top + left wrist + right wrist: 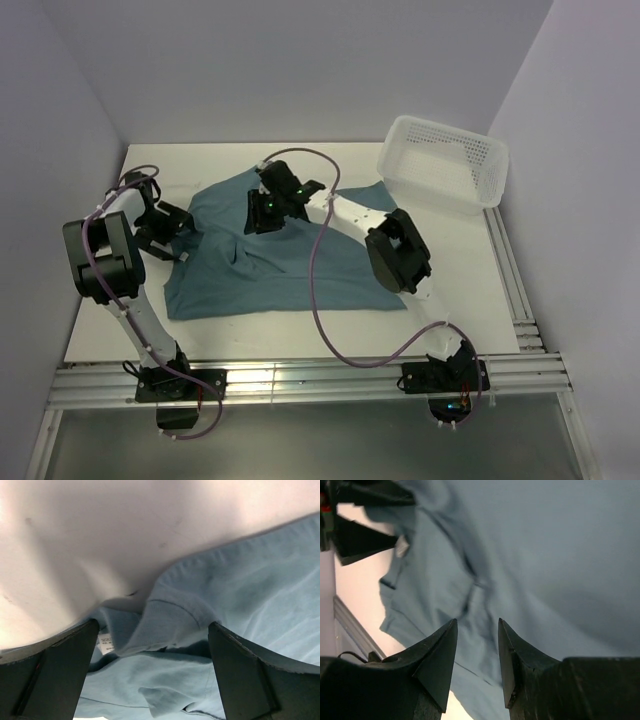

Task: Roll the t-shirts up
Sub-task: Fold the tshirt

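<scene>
The teal-blue t-shirt [290, 270] lies spread and wrinkled on the white table [460, 290]. My left gripper [178, 225] sits at the shirt's left edge, open wide. In the left wrist view the left gripper [152, 625] straddles a folded, hemmed edge of the t-shirt [240, 590], with a small white label [105, 642] by the left finger. My right gripper [265, 215] hovers over the shirt's upper middle. Seen from the right wrist, the right gripper [476, 621] has a narrow gap between its jaws, with creased t-shirt [545, 555] cloth showing beyond them.
A white mesh basket [445, 165] stands at the table's back right corner. Purple cables loop over both arms. The aluminium rail [300, 375] runs along the near edge. White walls close in the left, back and right sides.
</scene>
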You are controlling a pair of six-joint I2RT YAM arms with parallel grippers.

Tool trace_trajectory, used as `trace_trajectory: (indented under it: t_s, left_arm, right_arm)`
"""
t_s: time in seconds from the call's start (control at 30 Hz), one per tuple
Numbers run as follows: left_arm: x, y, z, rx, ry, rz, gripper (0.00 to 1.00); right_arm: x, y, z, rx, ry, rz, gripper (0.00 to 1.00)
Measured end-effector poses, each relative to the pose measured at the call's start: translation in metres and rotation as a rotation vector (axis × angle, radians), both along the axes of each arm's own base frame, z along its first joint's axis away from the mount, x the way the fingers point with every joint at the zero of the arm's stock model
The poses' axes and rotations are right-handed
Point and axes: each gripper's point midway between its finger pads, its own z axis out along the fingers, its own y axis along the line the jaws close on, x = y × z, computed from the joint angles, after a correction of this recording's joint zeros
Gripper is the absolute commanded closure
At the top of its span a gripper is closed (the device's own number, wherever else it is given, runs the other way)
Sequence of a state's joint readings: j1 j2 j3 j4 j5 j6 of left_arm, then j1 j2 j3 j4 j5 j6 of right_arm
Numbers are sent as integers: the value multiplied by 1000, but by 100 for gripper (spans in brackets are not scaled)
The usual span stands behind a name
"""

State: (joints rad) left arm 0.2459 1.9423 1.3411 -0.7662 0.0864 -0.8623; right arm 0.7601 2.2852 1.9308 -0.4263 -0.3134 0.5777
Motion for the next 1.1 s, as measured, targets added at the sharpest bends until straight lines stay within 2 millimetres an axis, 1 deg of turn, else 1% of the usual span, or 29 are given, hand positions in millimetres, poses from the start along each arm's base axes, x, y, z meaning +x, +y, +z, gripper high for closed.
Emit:
trace_trajectory:
  t_s: [0.07,0.2,0.27,0.33,0.47,0.57,0.63,0.7,0.77,0.83,0.9,0.97,1.0,1.03,1.1]
  left_arm:
    - [-3,4,0,-14,-5,22,0]
    - [-16,22,-1,-16,4,84,0]
    - [-22,30,-1,-6,14,107,0]
    - [-27,35,-2,6,24,120,0]
    - [-29,38,-2,19,33,115,0]
    - [-31,41,0,37,41,101,1]
    - [-31,47,3,69,49,86,0]
    - [-28,53,12,95,45,72,0]
    - [-20,59,25,121,16,62,0]
    - [-12,61,42,139,-29,47,0]
    - [-6,55,63,148,-90,27,0]
    - [-1,42,79,137,-143,-4,0]
    - [3,28,89,120,-182,-35,0]
    - [6,17,94,109,-212,-57,0]
    - [8,-20,102,55,-276,-125,1]
  right_arm:
    - [-9,19,-2,25,-5,41,55]
    - [-27,53,-4,69,-7,109,55]
    - [-34,66,-8,83,-4,131,55]
    - [-36,72,-11,91,1,138,55]
    - [-33,71,-22,81,18,125,55]
    - [-29,69,-22,82,13,116,54]
    - [-26,69,-22,84,4,109,54]
    - [-24,67,-24,78,2,103,54]
    - [-23,67,-24,76,0,99,54]
    - [-23,67,-24,76,0,99,54]
    - [-23,66,-25,74,1,99,55]
    - [-24,65,-30,70,5,99,55]
    - [-25,64,-33,64,10,99,56]
    - [-27,62,-36,56,17,99,56]
    - [-29,59,-41,45,27,100,57]
